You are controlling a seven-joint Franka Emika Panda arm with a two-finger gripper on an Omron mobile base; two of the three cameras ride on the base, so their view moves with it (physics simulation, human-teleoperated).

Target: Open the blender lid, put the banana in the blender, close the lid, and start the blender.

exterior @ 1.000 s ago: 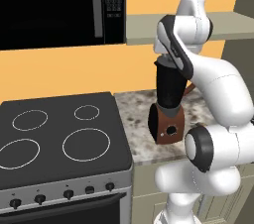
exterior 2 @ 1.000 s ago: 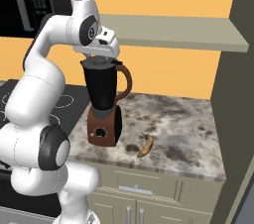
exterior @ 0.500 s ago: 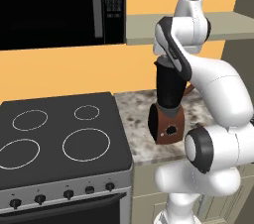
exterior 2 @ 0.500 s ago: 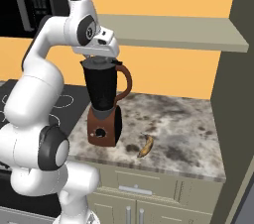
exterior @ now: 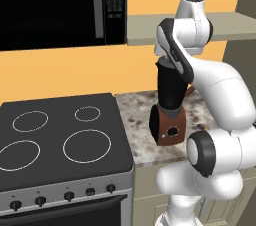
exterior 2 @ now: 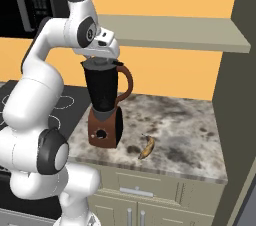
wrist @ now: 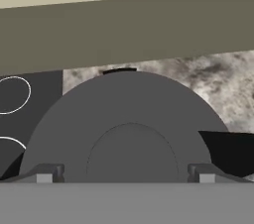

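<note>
The blender (exterior 2: 105, 107) stands on the speckled counter (exterior 2: 185, 130) beside the stove (exterior: 55, 140), its brown base at the counter's left end and its curved handle pointing toward 3 o'clock in the right base view. The lid (wrist: 124, 129) sits on top of the jar, seen from directly above in the hand view, its central knob between the two fingertips (wrist: 43, 174). The gripper (wrist: 125, 176) hangs just over the lid with its jaws spread wide, one tip at 9 o'clock of the knob and the other at 3 o'clock, gripping nothing. The banana (exterior 2: 146, 147) lies flat on the counter at about 4 o'clock from the blender's base, near it but apart.
</note>
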